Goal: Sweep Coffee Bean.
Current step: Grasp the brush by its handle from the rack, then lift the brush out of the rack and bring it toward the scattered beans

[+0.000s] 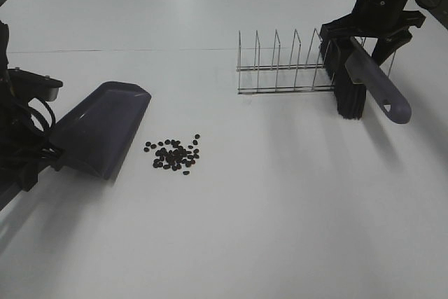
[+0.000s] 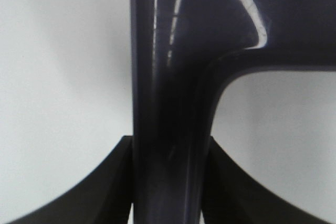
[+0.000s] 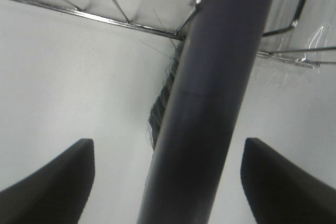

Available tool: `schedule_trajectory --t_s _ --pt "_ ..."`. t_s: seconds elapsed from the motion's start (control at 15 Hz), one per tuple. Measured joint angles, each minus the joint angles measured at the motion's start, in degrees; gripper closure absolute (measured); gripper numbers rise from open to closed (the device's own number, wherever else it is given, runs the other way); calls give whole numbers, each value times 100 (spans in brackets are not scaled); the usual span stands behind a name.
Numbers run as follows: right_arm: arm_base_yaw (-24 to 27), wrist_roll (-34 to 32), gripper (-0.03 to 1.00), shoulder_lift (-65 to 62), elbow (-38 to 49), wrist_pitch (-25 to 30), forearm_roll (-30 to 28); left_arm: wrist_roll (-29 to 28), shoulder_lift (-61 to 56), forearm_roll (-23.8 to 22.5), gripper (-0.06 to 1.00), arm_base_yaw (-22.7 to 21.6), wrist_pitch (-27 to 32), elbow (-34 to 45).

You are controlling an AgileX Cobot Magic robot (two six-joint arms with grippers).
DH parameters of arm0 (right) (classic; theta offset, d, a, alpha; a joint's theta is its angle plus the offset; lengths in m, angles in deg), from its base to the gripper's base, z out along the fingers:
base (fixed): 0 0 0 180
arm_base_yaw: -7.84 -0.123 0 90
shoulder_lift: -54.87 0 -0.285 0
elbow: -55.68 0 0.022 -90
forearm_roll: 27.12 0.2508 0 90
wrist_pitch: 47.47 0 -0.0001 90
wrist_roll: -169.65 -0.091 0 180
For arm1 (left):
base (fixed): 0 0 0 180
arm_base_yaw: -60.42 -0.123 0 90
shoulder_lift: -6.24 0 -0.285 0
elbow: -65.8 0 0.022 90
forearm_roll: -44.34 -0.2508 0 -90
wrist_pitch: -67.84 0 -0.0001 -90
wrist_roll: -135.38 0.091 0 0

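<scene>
One wide white table is carrying everything I am working with. Toward 1 o'clock from its middle the wire rack is standing, apparently serving as a parking stand for the tools. Out at 9 o'clock the dustpan is lying with its open lip facing roughly 4 o'clock, toward the spill, so it is sitting ready to receive. My left gripper is clamping its handle, jaws pressing on both sides. The brush is leaning at the rack's 3 o'clock end, bristles pointing down, handle tilting outward. My right gripper is straddling that handle with jaws spread wide and table showing on both sides, so I am judging it as not yet gripping. The coffee bean cluster is lying loose near the dustpan's lip, at about 8 o'clock from table centre, well apart from the brush.
</scene>
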Motion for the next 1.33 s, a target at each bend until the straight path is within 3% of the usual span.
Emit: schedule_trajectory --t_s 0.33,0.4,0.47,0.8,1.33 --pt "0 -178 40 166 -52 -166 0 0 -6 0 61 0 0 0" --pt "0 -281 59 166 -52 -160 -80 0 -6 0 61 0 0 0" --pt "23 -401 63 166 -52 -160 -201 0 -6 0 61 0 0 0" --pt "52 -539 65 17 -52 29 -212 0 -6 0 61 0 -6 0" --pt "52 -539 66 -1318 63 241 -6 0 -6 -6 61 0 -17 0"
